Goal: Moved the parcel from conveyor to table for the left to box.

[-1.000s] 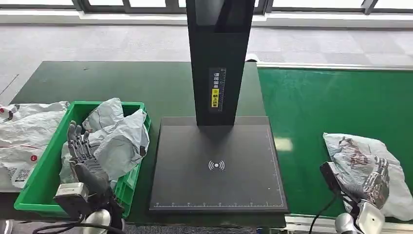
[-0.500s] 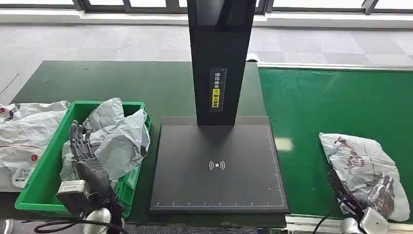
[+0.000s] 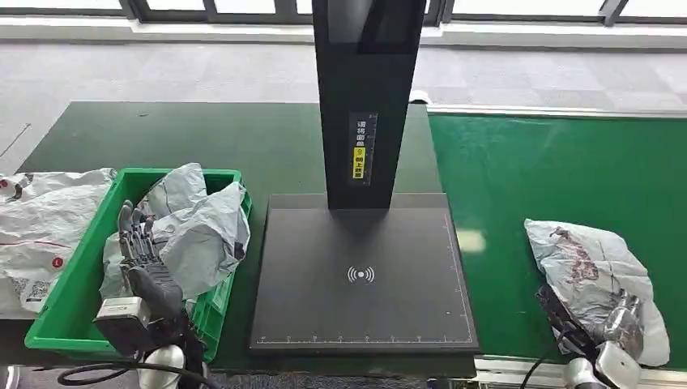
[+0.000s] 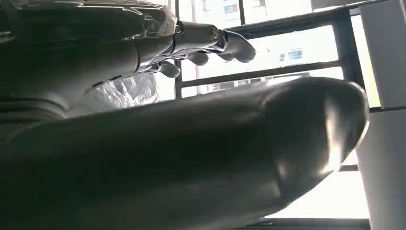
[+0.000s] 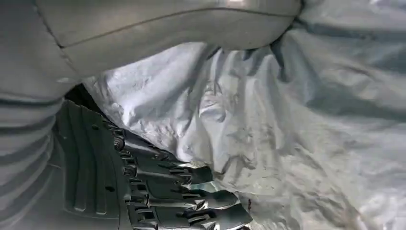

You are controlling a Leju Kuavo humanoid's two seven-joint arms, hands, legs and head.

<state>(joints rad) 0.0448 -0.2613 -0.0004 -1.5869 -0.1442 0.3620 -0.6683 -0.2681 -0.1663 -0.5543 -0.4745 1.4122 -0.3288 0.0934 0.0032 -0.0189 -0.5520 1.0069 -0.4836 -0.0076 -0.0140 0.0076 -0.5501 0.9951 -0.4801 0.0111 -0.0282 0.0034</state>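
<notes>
A crumpled grey parcel [image 3: 585, 267] with dark print lies on the green conveyor belt [image 3: 559, 170] at the right. My right hand [image 3: 625, 326] is at the parcel's near edge and grips it. In the right wrist view the parcel [image 5: 297, 143] sits between the thumb [image 5: 167, 24] and the curled fingers [image 5: 182, 191]. My left hand [image 3: 142, 259] hovers over the near part of the green box [image 3: 61, 300], fingers straight and apart, holding nothing. In the left wrist view the left hand [image 4: 191, 158] also holds nothing.
The green box holds grey parcels [image 3: 198, 231]. White parcels [image 3: 40, 227] lie left of it on the dark green table [image 3: 202, 138]. A black scanner plate [image 3: 360, 316] with a tall black post [image 3: 369, 97] stands between the box and the belt.
The parcel on the belt has shifted left. My right hand has slid from on top of it back to its near edge. The left hand has barely moved.
</notes>
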